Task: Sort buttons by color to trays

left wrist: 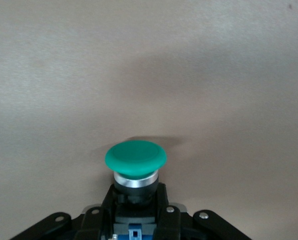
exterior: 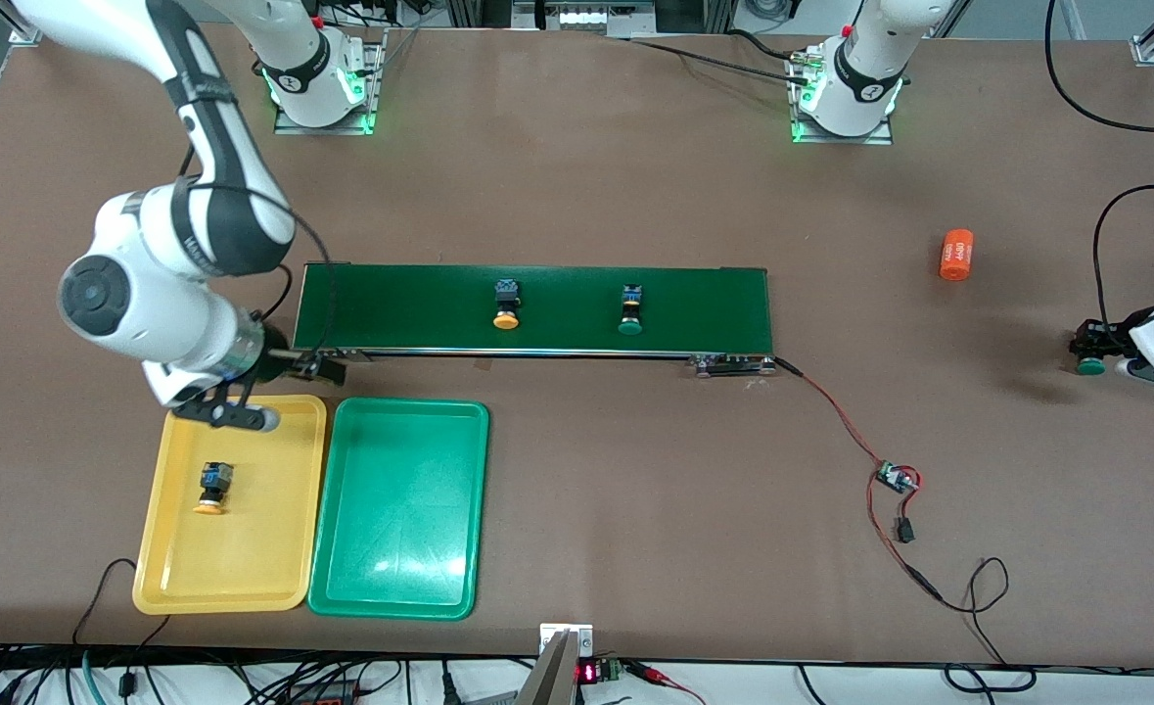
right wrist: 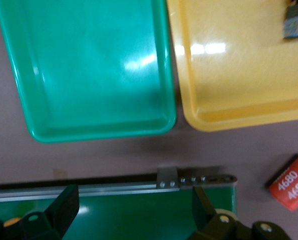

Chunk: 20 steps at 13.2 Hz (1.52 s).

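A yellow-capped button (exterior: 506, 304) and a green-capped button (exterior: 630, 310) lie on the conveyor belt (exterior: 537, 338). Another yellow-capped button (exterior: 212, 487) lies in the yellow tray (exterior: 244, 578); it also shows in the right wrist view (right wrist: 295, 22). The green tray (exterior: 400, 587) beside it holds nothing. My right gripper (exterior: 314, 368) is open and empty over the belt's end at the right arm's side (right wrist: 134, 205). My left gripper (exterior: 1090, 354) is shut on a green-capped button (left wrist: 135, 158) just above the bare table at the left arm's end.
An orange "4680" cylinder (exterior: 955, 255) lies on the table toward the left arm's end. Another orange "4680" cylinder (right wrist: 291, 182) lies by the belt's end near the yellow tray (right wrist: 239, 100). A red-black wire with a small board (exterior: 895, 478) runs from the belt.
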{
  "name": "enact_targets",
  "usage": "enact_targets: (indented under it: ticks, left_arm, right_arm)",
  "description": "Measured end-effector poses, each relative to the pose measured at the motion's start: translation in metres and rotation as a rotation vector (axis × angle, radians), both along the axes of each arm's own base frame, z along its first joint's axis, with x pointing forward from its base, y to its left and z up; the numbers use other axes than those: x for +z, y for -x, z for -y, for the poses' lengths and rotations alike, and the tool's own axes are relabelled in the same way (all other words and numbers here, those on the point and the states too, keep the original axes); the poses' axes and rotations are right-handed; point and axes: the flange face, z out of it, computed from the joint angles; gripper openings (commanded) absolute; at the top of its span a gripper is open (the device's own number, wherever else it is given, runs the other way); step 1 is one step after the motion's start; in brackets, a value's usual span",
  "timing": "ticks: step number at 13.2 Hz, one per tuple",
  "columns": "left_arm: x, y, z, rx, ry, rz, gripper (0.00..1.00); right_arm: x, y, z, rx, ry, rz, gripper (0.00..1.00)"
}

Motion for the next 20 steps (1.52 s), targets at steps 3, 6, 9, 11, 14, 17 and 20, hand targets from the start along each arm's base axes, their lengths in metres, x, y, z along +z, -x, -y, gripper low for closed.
enact_targets:
  ticks: [3, 6, 9, 11, 14, 17, 20]
  left_arm:
    - [0.030, -0.022, 0.026, -0.047, 0.012, -0.017, 0.15]
    - [0.104, -0.062, 0.060, -0.109, -0.012, -0.020, 0.15]
    - [0.151, -0.091, 0.095, -0.155, -0.043, -0.066, 0.15]
    - [0.165, -0.105, 0.125, -0.164, -0.002, -0.092, 0.15]
    - [0.178, -0.122, 0.184, -0.158, 0.041, -0.134, 0.16]
    - [0.182, -0.133, 0.261, -0.110, 0.048, -0.181, 0.18]
    - [0.183, -0.138, 0.350, -0.044, 0.033, -0.207, 0.18]
  right_arm:
    - [-0.011, 0.033, -0.049, 0.118, 0.061, -0.020, 1.00]
    - [-0.017, 0.060, -0.087, 0.107, 0.069, -0.041, 1.00]
    - [-0.019, 0.077, -0.116, 0.105, 0.066, -0.041, 1.00]
    - [-0.021, 0.084, -0.129, 0.117, 0.063, -0.033, 1.00]
    - [-0.029, 0.092, -0.138, 0.107, 0.063, -0.029, 1.00]
    - [-0.048, 0.109, -0.148, 0.080, 0.057, -0.021, 1.00]
    - [-0.067, 0.126, -0.157, 0.065, 0.045, -0.007, 1.00]
